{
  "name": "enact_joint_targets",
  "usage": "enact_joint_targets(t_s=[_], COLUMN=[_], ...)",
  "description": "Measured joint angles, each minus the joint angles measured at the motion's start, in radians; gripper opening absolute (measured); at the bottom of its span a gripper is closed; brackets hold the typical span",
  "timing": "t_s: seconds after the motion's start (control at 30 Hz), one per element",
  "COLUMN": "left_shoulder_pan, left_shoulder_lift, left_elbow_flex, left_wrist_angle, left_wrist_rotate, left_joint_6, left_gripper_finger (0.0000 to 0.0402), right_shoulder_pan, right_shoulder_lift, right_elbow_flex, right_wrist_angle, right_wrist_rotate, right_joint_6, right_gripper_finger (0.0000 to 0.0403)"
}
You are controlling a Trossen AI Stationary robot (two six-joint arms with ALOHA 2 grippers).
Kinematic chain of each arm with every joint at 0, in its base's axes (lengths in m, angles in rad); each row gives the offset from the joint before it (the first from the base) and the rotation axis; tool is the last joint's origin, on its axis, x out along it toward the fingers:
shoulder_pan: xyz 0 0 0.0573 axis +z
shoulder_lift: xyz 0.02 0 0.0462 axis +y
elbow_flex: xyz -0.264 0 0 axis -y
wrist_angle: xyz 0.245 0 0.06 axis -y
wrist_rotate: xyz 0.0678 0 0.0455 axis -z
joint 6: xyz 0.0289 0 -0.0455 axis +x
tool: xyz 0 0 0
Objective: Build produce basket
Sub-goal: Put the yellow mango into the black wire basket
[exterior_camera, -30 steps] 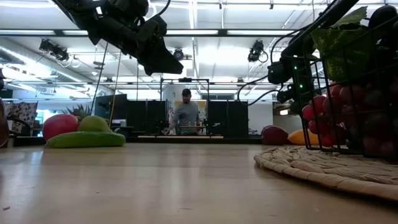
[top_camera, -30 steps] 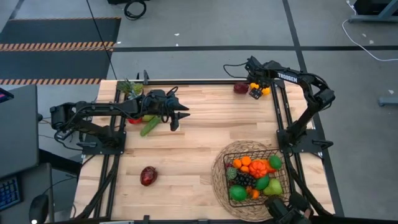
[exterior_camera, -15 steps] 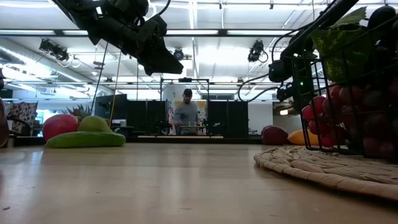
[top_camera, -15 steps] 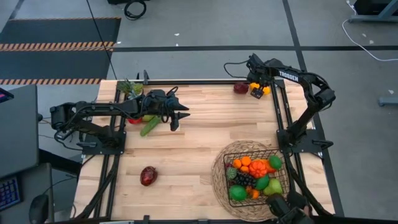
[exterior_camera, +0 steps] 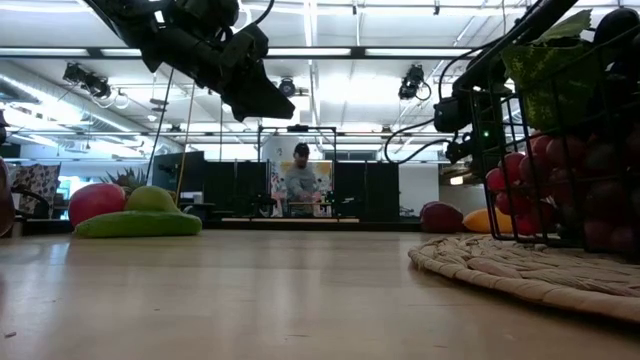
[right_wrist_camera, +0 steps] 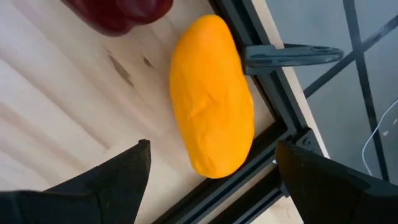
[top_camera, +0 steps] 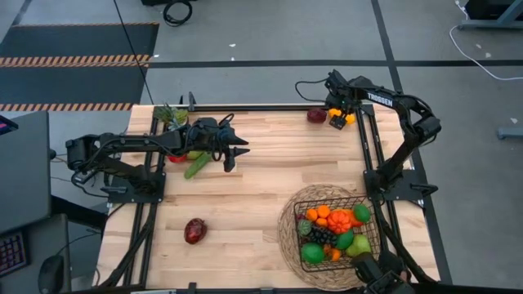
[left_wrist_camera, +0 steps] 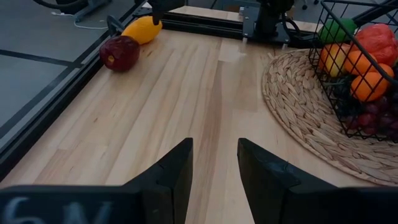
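Right gripper (top_camera: 337,117) sits at the far right corner of the table (top_camera: 261,175), fingers spread wide on either side of an orange-yellow fruit (right_wrist_camera: 211,96), hovering over it, not clamped. Fruit lies against the black frame rail (right_wrist_camera: 261,158), with a dark red fruit (right_wrist_camera: 118,12) just beside it; the same pair shows in the left wrist view.

Left gripper (top_camera: 231,155) is above the far left part of the table, fingers (left_wrist_camera: 171,177) parted a little with bare wood visible between them, nothing held. Near it lie a green cucumber (top_camera: 196,166), a red piece (exterior_camera: 97,203) and a leafy green piece (top_camera: 170,114), all close together. Another dark red fruit (top_camera: 194,230) lies alone on the near left side, well apart from the rest.

Basket (top_camera: 368,245) stands on a round woven mat (top_camera: 286,237) at the near right, already holding orange, red, green and dark purple produce (top_camera: 331,229).

Person (exterior_camera: 300,182) stands in the room beyond the table.
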Motion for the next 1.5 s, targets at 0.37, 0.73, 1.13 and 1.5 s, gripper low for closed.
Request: enact_joint_targets(t_s=[0.37, 0.73, 1.13, 1.5], left_shoulder_pan=[0.000, -0.006, -0.006, -0.006], left_shoulder_lift=[0.000, 0.000, 0.000, 0.000], left_elbow_flex=[0.000, 0.000, 0.000, 0.000], left_wrist_angle=[-0.002, -0.009, -0.008, -0.008], left_wrist_rotate=[0.000, 0.000, 0.000, 0.000], left_joint_6=[-0.002, -0.006, -0.004, -0.025], left_gripper_finger=[0.0132, 0.0132, 0.0132, 0.0132], right_shoulder_pan=[-0.008, -0.008, 0.099, 0.062], right_shoulder_lift=[0.000, 0.000, -0.016, 0.043], right_elbow_flex=[0.000, -0.007, -0.009, -0.033], right_wrist_angle=[-0.070, -0.041, -0.132, 0.011], right_wrist_rotate=[0.029, 0.056, -0.040, -0.028], right_joint_6=[0.002, 0.029, 0.062, 0.055], right_gripper_finger=[0.0347, 0.0347, 0.0347, 0.0347])
